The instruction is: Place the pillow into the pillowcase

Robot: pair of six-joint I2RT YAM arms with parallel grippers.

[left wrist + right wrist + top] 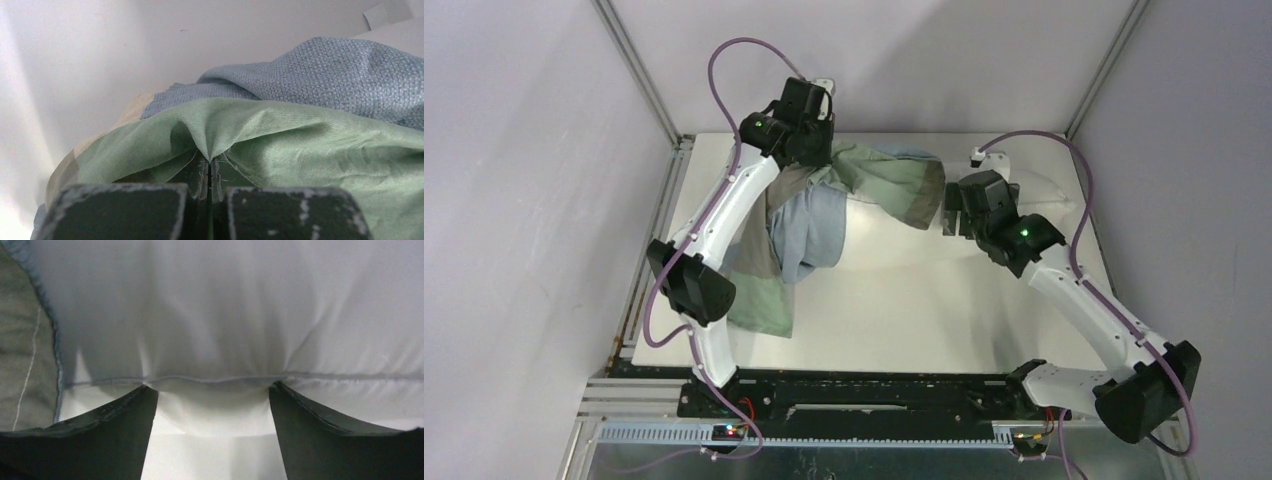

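High fixed camera looks down over the whole table [904,300]. The left wrist view sits tight against the pillowcase [300,145], the right against the pillow [225,305]; both show cloth close up.

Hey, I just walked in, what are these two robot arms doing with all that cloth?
They're getting a pillow into a pillowcase. The left gripper is shut on a pinch of the case's green inner side, holding it raised near the table's back edge. The right gripper is open, its tips spread along the pillow's stitched edge, not clamping it. The case covers only part of the pillow; its white right end is bare.
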